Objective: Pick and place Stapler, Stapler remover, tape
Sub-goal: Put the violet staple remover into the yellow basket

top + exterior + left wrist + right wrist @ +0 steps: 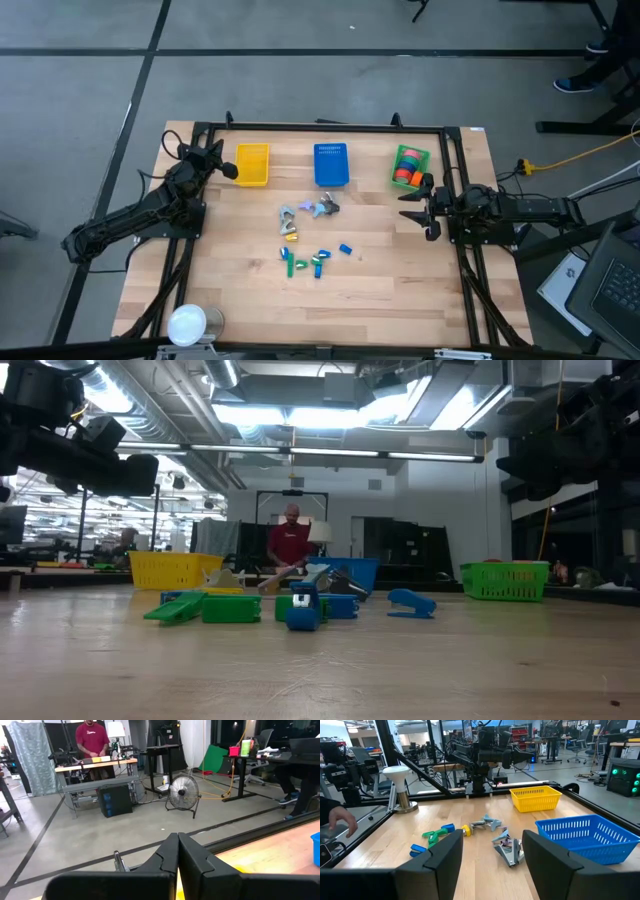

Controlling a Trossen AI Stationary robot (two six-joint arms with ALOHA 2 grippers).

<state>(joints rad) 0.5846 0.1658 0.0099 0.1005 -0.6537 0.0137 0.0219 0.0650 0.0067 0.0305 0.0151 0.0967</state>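
Observation:
Small green and blue staplers [318, 262] lie loose at the table's middle, also seen in the low view [232, 607]. Beyond them lie grey staple removers [323, 207] [507, 847]. Orange, red and green tape rolls [407, 172] sit inside the green basket [424, 157] at the far right. My left gripper [232, 171] hangs shut at the table's left, beside the yellow basket [252, 164]; its fingers meet in the left wrist view [177, 855]. My right gripper [404, 206] hangs open at the table's right, level, facing the loose things [490, 870]. Neither touches anything.
A blue basket [331, 164] stands at the far middle between the yellow and green ones. A white lamp-like stand [187, 322] is at the near left corner. A dark frame [330, 127] runs along the table's far edge. A person [290, 542] is beyond the table; a hand [340, 822] shows beside it.

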